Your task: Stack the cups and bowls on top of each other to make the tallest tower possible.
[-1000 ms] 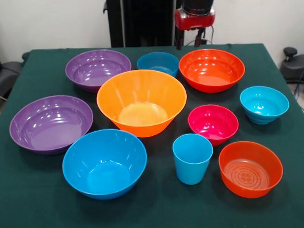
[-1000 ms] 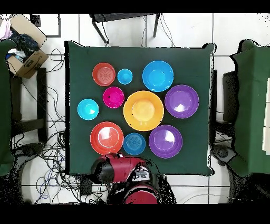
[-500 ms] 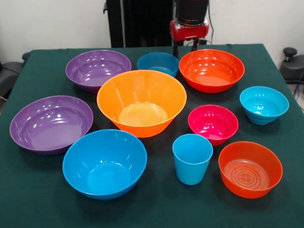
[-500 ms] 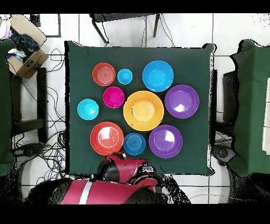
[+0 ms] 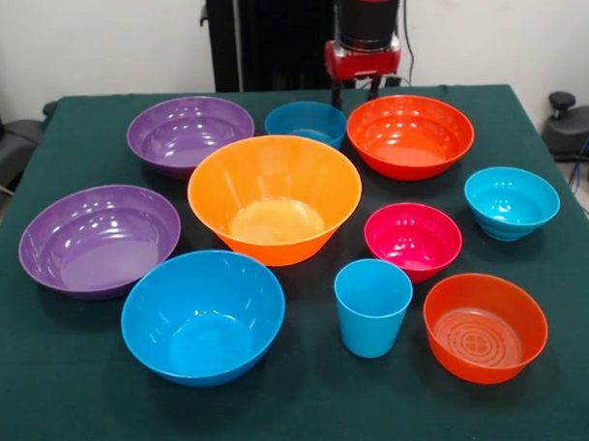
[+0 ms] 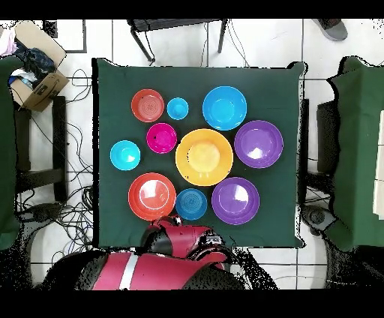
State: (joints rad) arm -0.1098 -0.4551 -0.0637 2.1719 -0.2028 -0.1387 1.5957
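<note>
The hand (image 5: 364, 81) hangs behind the small blue bowl (image 5: 307, 122).

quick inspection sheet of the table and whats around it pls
surface: green cloth table, flat.
job's things: light blue cup upright; orange bowl central; eight more bowls apart around it; nothing stacked.
clutter: nothing seen on the table.
grippers: gripper at the far edge, above the table; open.
cables: loose cables on the floor.
surroundings: cardboard box on the floor, chair at the table.
</note>
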